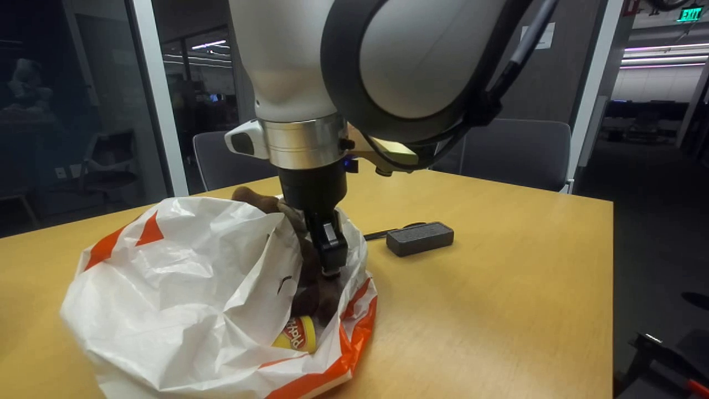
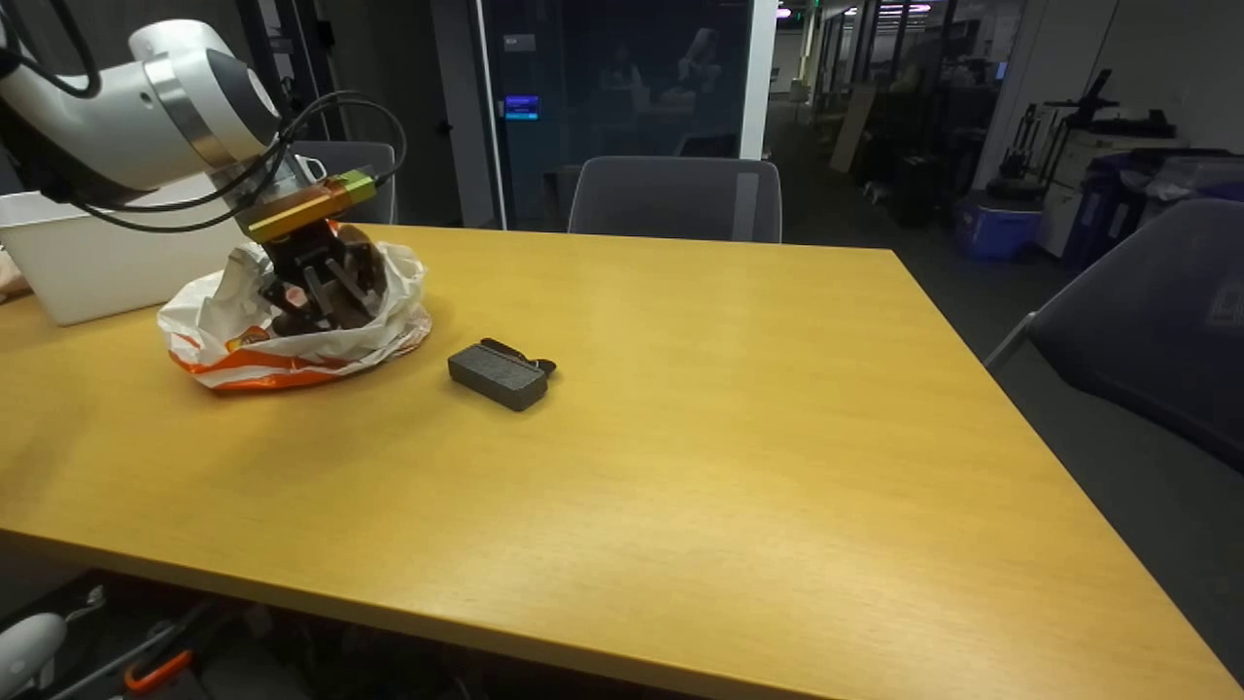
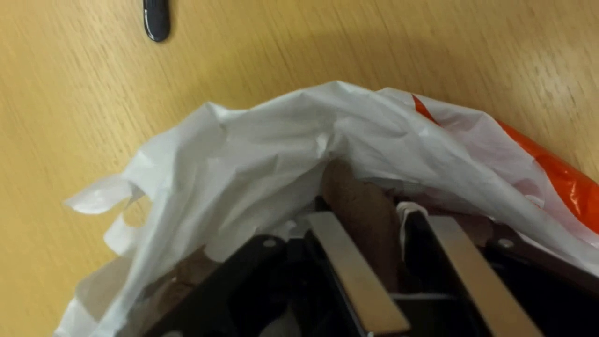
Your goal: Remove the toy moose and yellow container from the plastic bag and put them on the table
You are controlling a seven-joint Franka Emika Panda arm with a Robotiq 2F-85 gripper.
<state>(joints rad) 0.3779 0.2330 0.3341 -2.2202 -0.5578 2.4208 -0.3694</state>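
- Worktop (image 1: 498,310) awaits: both items left to unload.
- Moose (image 3: 367,224) mostly in the bag (image 1: 166,288), partly between the jaws of my tool (image 1: 331,268); gripped or not, I can't tell.
- Tub (image 1: 300,334) inside too.

In an exterior view, we are seeing a grey chair (image 1: 515,155) standing beyond the gripper (image 1: 330,271), dark glass (image 1: 83,100) rising to its upper left, a green EXIT sign (image 1: 689,14) glowing far to its upper right. In an exterior view, we are finding a lit panel (image 2: 521,107) shining above and right of the gripper, dark floor (image 2: 972,292) stretching farther right.
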